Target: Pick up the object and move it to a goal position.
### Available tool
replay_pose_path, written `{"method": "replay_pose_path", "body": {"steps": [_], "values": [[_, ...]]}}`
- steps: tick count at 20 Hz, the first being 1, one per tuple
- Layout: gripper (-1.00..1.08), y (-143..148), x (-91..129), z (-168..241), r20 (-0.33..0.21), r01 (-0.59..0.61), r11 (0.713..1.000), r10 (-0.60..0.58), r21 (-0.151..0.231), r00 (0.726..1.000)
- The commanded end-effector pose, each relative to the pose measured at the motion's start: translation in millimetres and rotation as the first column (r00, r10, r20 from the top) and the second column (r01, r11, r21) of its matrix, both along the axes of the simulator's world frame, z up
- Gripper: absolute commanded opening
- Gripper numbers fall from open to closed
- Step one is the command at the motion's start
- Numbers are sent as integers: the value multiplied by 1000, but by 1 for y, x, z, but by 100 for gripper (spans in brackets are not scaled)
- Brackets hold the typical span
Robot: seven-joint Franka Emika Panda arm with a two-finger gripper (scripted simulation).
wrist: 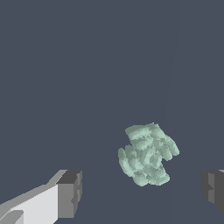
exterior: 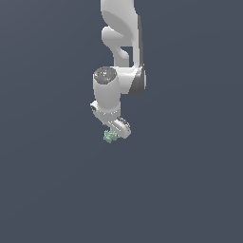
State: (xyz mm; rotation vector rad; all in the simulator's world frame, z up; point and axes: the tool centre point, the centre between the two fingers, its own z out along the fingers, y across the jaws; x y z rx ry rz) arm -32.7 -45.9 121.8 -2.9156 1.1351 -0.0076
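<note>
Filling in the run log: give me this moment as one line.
phase: approach | gripper: open, not touching object | object: mint-green lump, between the fingers' line, ungrasped | goal: not visible

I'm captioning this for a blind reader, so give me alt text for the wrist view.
A lumpy pale mint-green object sits on a plain dark grey surface, between the open gripper's two dark fingertips but touching neither. It lies nearer one fingertip than the other.

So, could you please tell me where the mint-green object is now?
The object sits just below the tool, near the exterior view's centre; in the wrist view it lies between the open fingers, untouched.
</note>
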Motion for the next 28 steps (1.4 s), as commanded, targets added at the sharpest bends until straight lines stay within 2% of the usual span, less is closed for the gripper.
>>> {"method": "replay_pose_path", "body": {"steps": [1, 7, 13, 19, 28], "values": [[100, -2, -5, -7, -3, 76, 997, -76, -1, 997], [100, -7, -14, -20, -7, 221, 975, -221, -5, 975], [100, -11, -20, -27, -9, 310, 951, -310, -8, 951], [100, -12, -22, -30, -9, 345, 939, -345, -10, 939], [100, -12, -23, -46, -9, 343, 939, -343, -10, 939]]}}
